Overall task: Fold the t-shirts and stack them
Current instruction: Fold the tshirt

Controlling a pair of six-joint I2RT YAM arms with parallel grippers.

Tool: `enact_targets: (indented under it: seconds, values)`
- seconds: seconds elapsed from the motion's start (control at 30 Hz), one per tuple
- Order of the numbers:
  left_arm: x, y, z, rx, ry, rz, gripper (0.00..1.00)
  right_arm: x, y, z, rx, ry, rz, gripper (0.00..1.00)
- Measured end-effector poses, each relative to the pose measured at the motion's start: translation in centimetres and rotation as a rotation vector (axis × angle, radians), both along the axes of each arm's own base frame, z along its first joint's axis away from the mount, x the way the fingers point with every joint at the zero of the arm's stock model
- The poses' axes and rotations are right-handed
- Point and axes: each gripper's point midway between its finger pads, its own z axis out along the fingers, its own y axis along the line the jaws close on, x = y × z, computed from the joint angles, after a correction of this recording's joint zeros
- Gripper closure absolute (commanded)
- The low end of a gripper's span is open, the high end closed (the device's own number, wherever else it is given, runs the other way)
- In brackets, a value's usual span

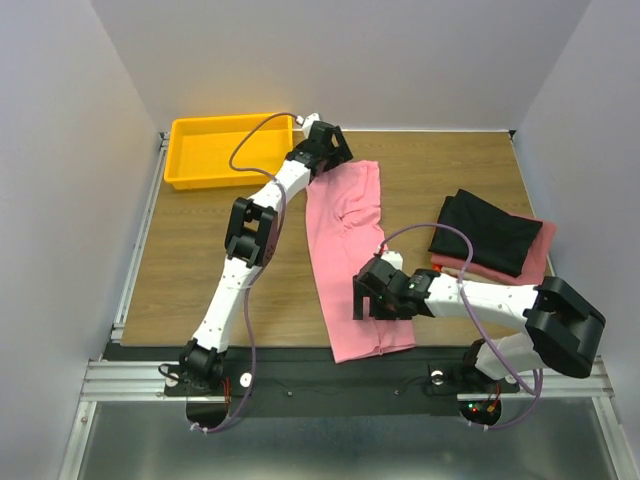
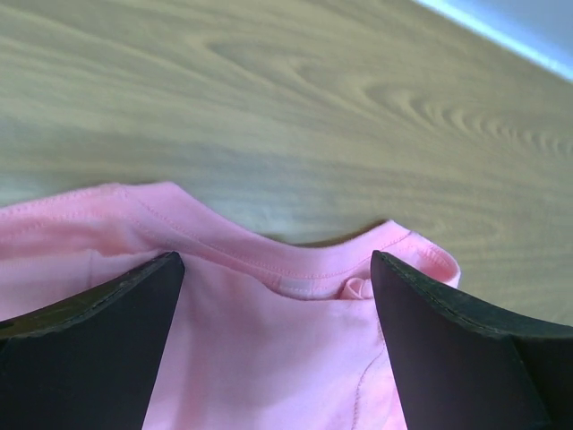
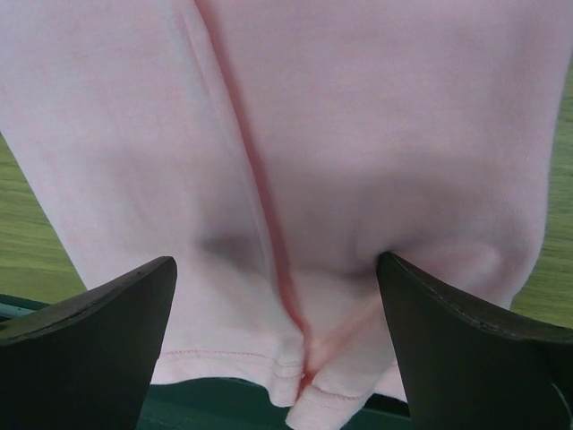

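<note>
Two robot arms bracket a long pink t-shirt (image 1: 345,260) laid in a lengthwise fold down the middle of the counter (image 1: 190,260), its collar toward the far edge and its hem at the near edge. The left end effector (image 2: 276,269) stands with its fingers spread wide on either side of the collar, gripping nothing. The right end effector (image 3: 276,264) is likewise wide apart over the hem, where a crease runs up the cloth (whether either one's fingers press on the fabric cannot be told). Near the right edge lies a stack of folded shirts: a black t-shirt (image 1: 485,232) on top, a pink folded t-shirt (image 1: 540,245) beneath it, and a sliver of orange-red cloth (image 1: 445,264) showing at the stack's near-left side. A yellow tray (image 1: 200,181) sits in the far left corner, near the long shirt's collar end.
</note>
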Motion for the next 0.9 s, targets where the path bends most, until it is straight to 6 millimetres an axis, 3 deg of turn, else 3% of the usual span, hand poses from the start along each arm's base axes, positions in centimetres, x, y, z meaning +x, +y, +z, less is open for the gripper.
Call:
enact_targets:
  seconds: [0.13, 0.3, 0.63, 0.9]
  values:
    - [2.1, 1.7, 0.3, -0.073, -0.027, 0.057, 0.01, -0.4, 0.6, -0.1, 0.018, 0.03, 0.02, 0.0]
    - [4.2, 1.6, 0.7, -0.16, -0.085, 0.062, 0.01, -0.8, 1.6, 0.1, 0.061, 0.055, 0.044, 0.0]
    - [4.5, -0.7, 1.4, -0.234, -0.142, 0.022, 0.01, -1.3, 4.1, 0.6, 0.133, 0.114, 0.087, 0.0]
    - [4.4, -1.4, 2.1, -0.252, -0.164, -0.012, 0.01, -0.8, 4.1, 1.2, 0.134, 0.081, 0.092, 0.0]
